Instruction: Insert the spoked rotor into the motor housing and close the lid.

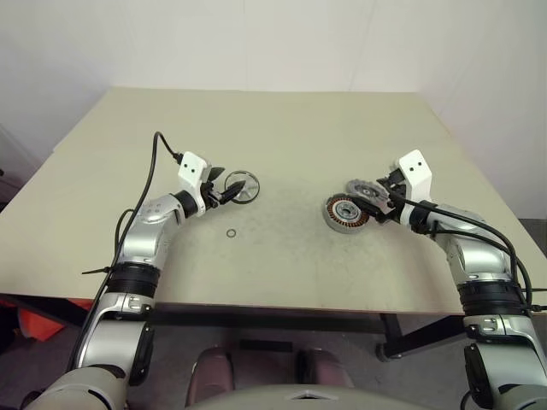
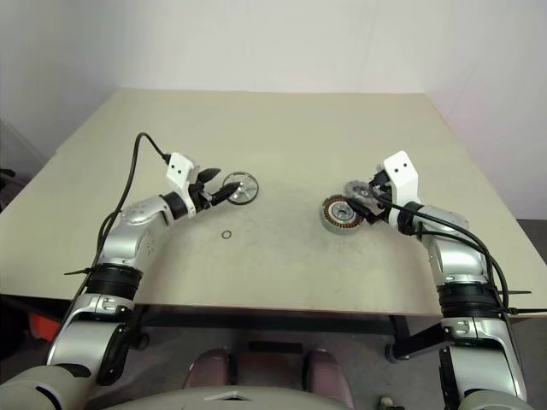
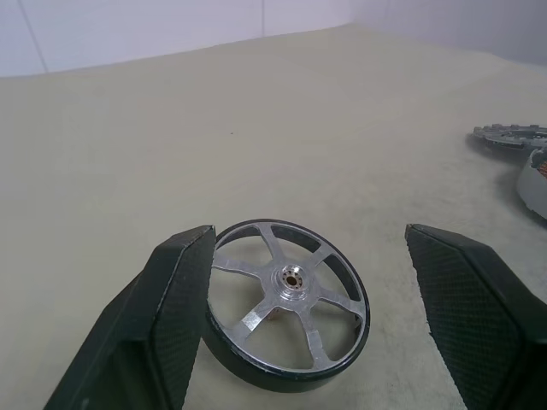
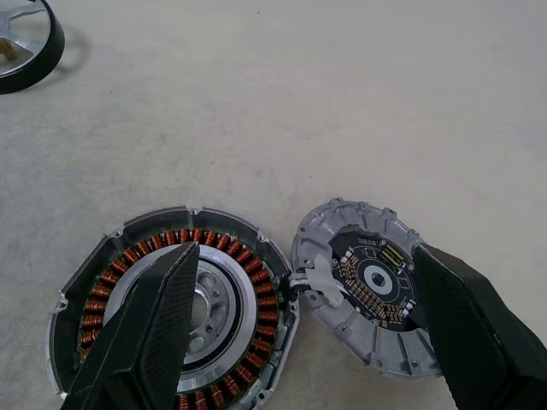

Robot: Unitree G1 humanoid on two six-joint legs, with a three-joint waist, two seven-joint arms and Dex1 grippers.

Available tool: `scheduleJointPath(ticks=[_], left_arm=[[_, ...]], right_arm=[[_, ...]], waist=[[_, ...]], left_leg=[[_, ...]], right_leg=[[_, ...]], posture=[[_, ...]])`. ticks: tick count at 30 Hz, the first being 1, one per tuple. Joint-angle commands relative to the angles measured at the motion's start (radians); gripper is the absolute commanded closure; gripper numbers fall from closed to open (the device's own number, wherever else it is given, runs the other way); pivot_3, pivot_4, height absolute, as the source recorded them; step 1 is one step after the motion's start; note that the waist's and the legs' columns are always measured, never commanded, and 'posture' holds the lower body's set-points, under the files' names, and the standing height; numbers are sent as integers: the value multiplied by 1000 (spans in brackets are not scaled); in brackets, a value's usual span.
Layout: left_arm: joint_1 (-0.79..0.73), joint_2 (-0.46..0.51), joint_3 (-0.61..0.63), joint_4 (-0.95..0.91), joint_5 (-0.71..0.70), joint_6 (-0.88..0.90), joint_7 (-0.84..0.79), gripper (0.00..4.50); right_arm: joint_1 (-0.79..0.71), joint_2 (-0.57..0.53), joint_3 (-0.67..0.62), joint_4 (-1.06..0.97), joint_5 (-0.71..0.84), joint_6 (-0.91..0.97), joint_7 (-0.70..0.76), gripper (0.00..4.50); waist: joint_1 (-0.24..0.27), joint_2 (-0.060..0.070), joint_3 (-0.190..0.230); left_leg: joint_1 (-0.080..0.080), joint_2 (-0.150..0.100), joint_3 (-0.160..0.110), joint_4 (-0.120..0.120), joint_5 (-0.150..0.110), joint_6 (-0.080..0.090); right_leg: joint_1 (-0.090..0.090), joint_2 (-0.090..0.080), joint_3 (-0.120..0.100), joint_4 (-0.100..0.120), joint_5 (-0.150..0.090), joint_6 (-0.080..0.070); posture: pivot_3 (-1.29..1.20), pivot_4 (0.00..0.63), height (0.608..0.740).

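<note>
The spoked rotor (image 3: 286, 303) lies flat on the beige worktop (image 1: 282, 128), over on the robot's left side. The left gripper (image 3: 312, 320) sits level at it with its jaws spread wide: one finger (image 3: 162, 316) is right against the rotor's rim, the other stands well clear, so nothing is gripped. A tiny wire ring (image 1: 232, 233) lies on the worktop just nearer the robot than the rotor.

Well apart, on the robot's right side, the motor housing (image 4: 175, 307) rests open side up, its copper windings ringing a silver centre. The lid (image 4: 367, 286) lies flat just beside it on the far side, their rims touching or nearly so. The right gripper (image 4: 299, 333) hangs tilted a little downward over the pair, jaws wide open and holding nothing, one finger (image 4: 149, 333) above the housing and the other past the lid's edge.
</note>
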Motion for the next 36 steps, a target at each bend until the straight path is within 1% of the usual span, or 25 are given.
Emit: scheduleJointPath(ticks=[1, 6, 17, 26, 30, 33, 36], left_arm=[[-23, 3, 6, -14, -3, -17, -5, 750], [-17, 2, 4, -21, -4, -15, -4, 750], [-17, -11, 1, -15, -1, -17, -1, 750], [-28, -14, 1, 0, 5, -20, -1, 750], [-36, -15, 3, 9, 6, -24, -2, 750], [-36, -18, 3, 12, 8, -29, 0, 750], [-27, -20, 6, 4, 8, -30, 5, 750]], right_arm=[[-21, -8, -8, -9, 2, -20, 4, 0], [-12, -20, 1, -29, -1, -19, 22, 0], [-6, -91, 34, -79, -17, -34, 127, 0], [-33, -203, 152, -114, -74, -99, 312, 0], [-95, -256, 252, -55, -132, -197, 456, 0], [-172, -256, 302, 60, -183, -275, 504, 0], [-233, -242, 338, 164, -216, -337, 550, 0]], waist=[[0, 0, 0], [0, 0, 0], [1, 0, 0], [2, 0, 0], [0, 0, 0], [-1, 0, 0], [0, 0, 0]], left_leg=[[0, 0, 0, 0, 0, 0], [0, 0, 0, 0, 0, 0], [0, 0, 0, 0, 0, 1], [0, 0, 0, 0, 0, 4], [0, 0, 0, 1, 1, 5], [0, 0, 0, 1, 1, 6], [-1, 0, 0, 1, 2, 7]], right_leg=[[0, 0, 0, 0, 0, 0], [0, 0, 0, 0, 0, 0], [1, -1, -1, 0, 0, 0], [3, -3, -4, 0, 0, 0], [3, -5, -6, 0, 0, 0], [4, -10, -13, 1, 0, 0], [4, -12, -18, 1, 0, 0]], posture=[[0, 0, 740], [0, 0, 740], [0, 0, 740], [0, 0, 740], [0, 0, 740], [0, 0, 740], [0, 0, 740]])
